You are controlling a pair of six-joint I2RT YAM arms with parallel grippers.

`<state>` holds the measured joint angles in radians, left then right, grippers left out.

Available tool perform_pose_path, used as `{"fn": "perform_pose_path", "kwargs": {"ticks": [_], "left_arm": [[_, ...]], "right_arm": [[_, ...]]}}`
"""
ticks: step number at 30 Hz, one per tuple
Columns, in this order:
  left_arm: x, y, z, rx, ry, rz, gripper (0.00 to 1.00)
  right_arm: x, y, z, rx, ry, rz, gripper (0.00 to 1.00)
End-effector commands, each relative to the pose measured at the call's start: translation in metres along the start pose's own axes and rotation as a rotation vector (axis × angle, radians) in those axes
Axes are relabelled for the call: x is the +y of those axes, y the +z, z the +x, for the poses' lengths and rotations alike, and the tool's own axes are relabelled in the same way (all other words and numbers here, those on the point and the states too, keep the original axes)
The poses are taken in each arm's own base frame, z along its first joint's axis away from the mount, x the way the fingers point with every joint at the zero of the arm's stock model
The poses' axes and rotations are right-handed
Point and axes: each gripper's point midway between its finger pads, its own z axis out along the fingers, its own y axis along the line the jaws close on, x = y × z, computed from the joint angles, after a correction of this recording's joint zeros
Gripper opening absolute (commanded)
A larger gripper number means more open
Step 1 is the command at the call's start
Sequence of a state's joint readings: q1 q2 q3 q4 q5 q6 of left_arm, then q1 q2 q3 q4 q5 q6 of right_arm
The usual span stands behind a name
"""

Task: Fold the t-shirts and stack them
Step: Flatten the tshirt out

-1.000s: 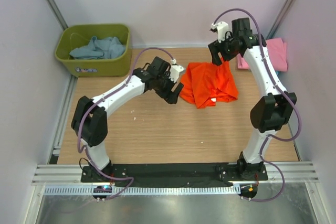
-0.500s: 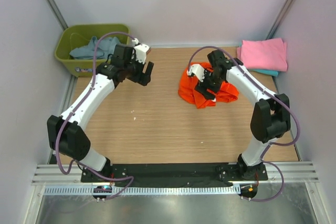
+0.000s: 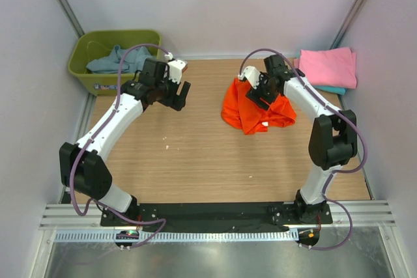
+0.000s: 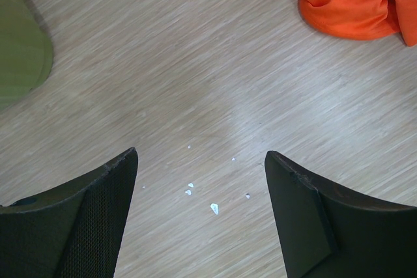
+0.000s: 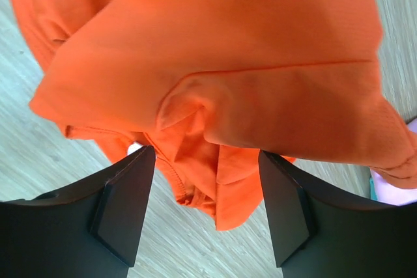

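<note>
Since a second back, left jaws have swung off the shirt toward the olive tub (image 3: 117, 81) and hang wide open over the worktop (image 3: 195, 154), holding nothing. Right jaws have dropped onto the orange t-shirt (image 3: 244, 115), spread apart, nothing pinched that I can see. Shirt's a crumpled heap right of centre, 1 pink t-shirt (image 3: 329, 66) folded beyond it. Light, floppy stuff, so I'd grab a hem or shoulder seam, not the bunched middle.
</note>
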<state>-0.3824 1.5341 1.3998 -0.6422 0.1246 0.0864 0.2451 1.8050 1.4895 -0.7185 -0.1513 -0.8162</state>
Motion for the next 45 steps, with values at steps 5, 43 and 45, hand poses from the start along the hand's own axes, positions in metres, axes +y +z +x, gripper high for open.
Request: {"fn": "perform_pose_path", "kwargs": {"ticks": [5,43,45], "left_arm": [[0.002,-0.008,-0.013,-0.051,-0.009,-0.004,0.80],[0.086,-0.042,-0.005,-0.114,-0.032,-0.453,0.82],[0.085,-0.044,-0.006,-0.119,-0.033,-0.452,0.82]], "right_arm": [[-0.027,0.020,0.006,0.002,0.100,0.050,0.69],[0.001,-0.325,-0.298,-0.965,-0.001,0.202,0.01],[-0.017,-0.347,-0.300,-1.029,0.031,0.313,0.01]]}}
